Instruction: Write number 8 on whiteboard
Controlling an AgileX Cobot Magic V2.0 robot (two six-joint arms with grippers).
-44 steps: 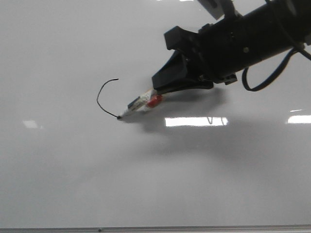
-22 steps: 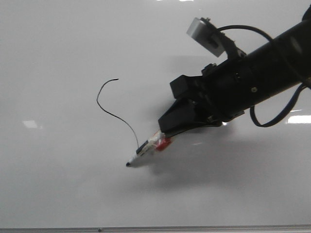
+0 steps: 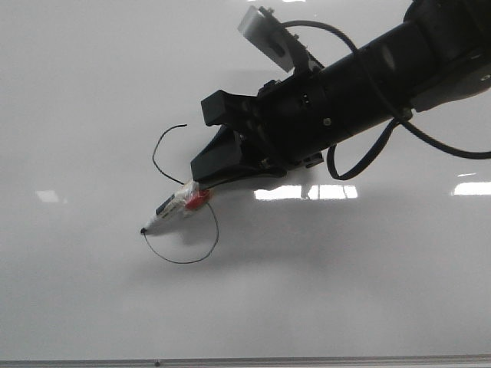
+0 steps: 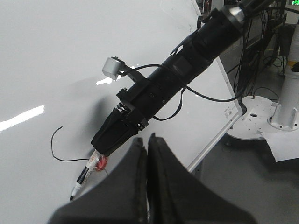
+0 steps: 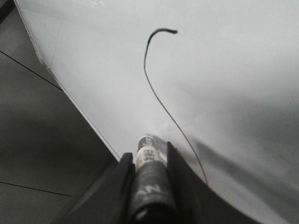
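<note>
Legible markings: none confirmed.
Print on the marker (image 5: 148, 155) barrel is too blurred to read; the stroke of the number 8 (image 3: 182, 222) on the whiteboard (image 3: 92, 307) is incomplete.

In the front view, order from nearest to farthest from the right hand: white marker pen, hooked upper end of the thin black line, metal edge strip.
1. White marker pen: gripped in the right hand.
2. Hooked upper end of the thin black line: just above.
3. Metal edge strip: far below, at the bottom.
</note>
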